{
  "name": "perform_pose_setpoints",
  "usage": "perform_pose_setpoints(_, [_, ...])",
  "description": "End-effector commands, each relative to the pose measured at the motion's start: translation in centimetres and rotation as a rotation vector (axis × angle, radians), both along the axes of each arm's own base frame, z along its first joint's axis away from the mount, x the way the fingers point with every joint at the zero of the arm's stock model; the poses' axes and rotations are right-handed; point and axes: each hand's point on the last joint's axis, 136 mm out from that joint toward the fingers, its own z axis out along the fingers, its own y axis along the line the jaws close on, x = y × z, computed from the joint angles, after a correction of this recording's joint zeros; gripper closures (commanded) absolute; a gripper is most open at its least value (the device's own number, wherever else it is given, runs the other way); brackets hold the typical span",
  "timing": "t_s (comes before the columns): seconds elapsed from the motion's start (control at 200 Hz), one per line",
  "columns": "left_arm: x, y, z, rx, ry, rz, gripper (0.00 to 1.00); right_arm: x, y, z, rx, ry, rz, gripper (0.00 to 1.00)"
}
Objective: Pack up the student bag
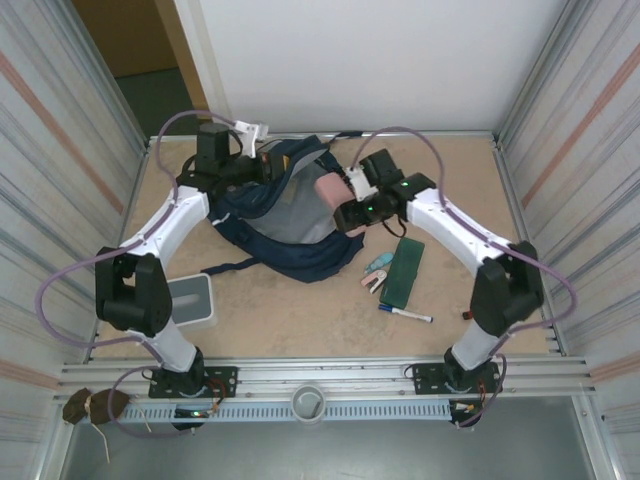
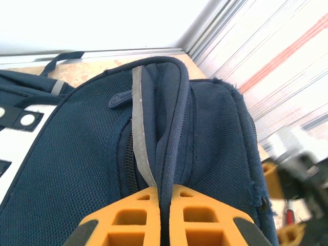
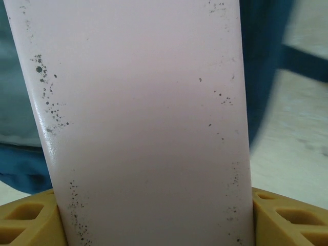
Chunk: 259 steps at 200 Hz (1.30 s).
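Tub: grey-white, near left on table, beside left arm, well apart from bag.
Marker: flat on table, near right, just in front of green book.
Green book: flat, between bag and right arm.
Small items: teal and pink pieces just beside book's left edge; kind too small to tell.
Bag: navy, mid-table, mouth open upward, grey lining showing, strap trailing toward near left.
Right gripper: fingers part-way apart, pressed on both sides of pink item, holding it.
Pink item: pale, dark-speckled, over bag's open mouth at its right rim; contact with bag not discernible.
Left gripper: closed tight on fold of bag's rim, next to reflective stripe, at bag's far left.
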Motion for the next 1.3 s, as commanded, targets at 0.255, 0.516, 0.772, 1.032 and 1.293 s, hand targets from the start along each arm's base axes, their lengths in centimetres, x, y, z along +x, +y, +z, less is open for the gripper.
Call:
perform_pose_setpoints(0.255, [0.3, -1.9, 7.7, -0.151, -0.106, -0.138, 1.0, 6.6, 11.3, -2.0, 0.17, 0.03, 0.07, 0.57])
perform_pose_setpoints(0.516, [1.6, -1.0, 7.8, -0.196, -0.072, -0.109, 1.0, 6.0, 12.9, -0.4, 0.259, -0.011, 0.073, 0.17])
perform_pose_setpoints(0.772, [1.7, -1.1, 5.7, -0.2, -0.042, -0.11, 1.0, 1.1, 2.5, -1.2, 0.197, 0.0, -0.148, 0.01])
perform_pose_setpoints(1.032, [1.3, -1.2, 3.9, -0.193, -0.02, -0.116, 1.0, -6.0, -12.9, -7.2, -0.213, 0.025, -0.671, 0.01])
perform_pose_setpoints(1.293, [1.0, -0.9, 2.8, -0.174, -0.001, -0.1, 1.0, -10.3, -14.4, -10.6, -0.292, 0.092, -0.752, 0.01])
